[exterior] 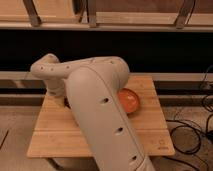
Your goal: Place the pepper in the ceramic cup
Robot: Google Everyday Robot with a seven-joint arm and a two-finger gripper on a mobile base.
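Honestly, the pepper is out of sight, and so is the ceramic cup; the big arm (100,115) covers the middle of the counter (50,132). The gripper (65,103) sits low at the counter's 10 o'clock side, mostly hidden, and shut, but I can't tell if it's pinching anything. An orange bowl (131,100) sits at its 3 o'clock.
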